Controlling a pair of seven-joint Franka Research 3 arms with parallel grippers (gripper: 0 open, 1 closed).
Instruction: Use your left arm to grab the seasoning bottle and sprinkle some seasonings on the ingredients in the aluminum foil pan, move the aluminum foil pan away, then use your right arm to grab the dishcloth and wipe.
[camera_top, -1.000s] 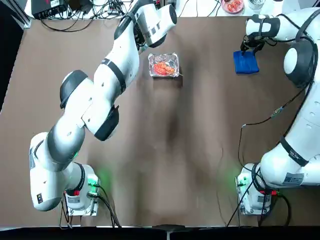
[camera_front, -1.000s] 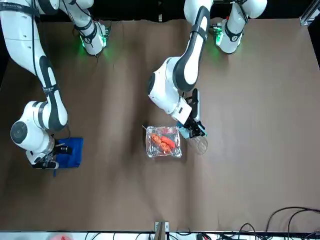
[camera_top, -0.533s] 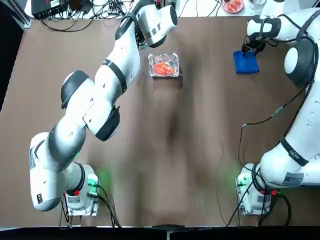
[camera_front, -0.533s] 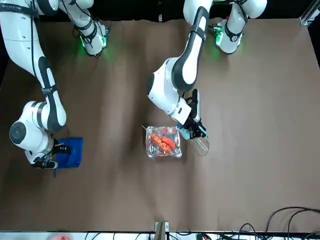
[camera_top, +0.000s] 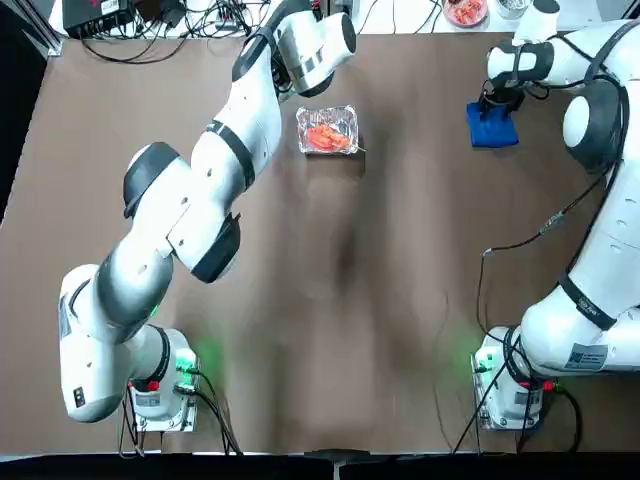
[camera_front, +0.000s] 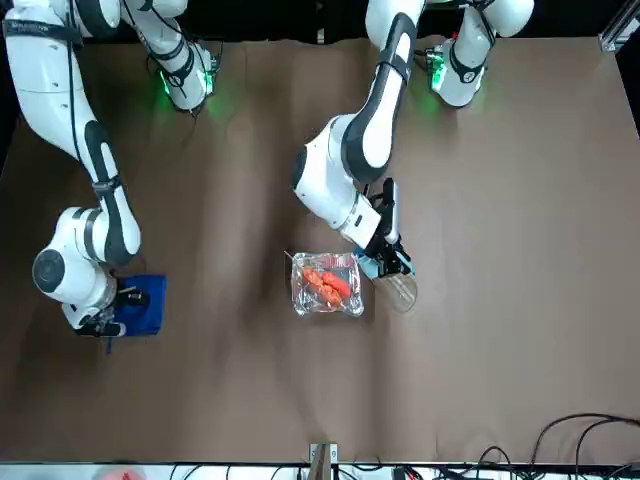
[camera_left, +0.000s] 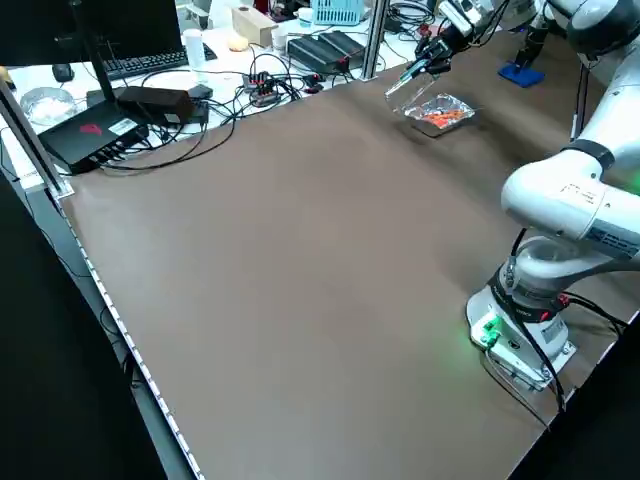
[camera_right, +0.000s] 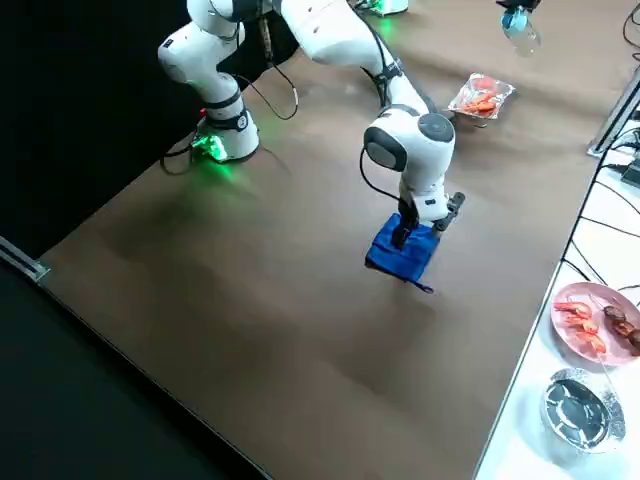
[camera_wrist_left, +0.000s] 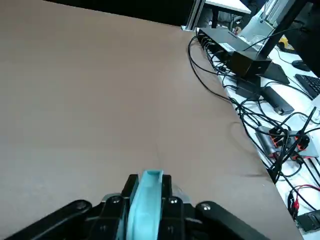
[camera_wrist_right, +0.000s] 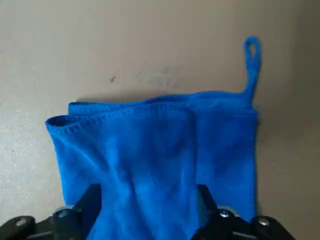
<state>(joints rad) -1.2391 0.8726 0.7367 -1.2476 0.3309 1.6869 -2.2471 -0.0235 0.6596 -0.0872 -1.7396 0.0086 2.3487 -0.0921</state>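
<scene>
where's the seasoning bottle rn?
In the left gripper, which is shut on the seasoning bottle by its blue cap. In the front view it sits just right of the aluminum foil pan.

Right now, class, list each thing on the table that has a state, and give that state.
Seasoning bottle: held by the left hand, tilted beside the pan.
Aluminum foil pan: on the table, holding orange-red ingredients.
Dishcloth: folded, flat on the table.
Right hand: open, straddling the dishcloth.
</scene>
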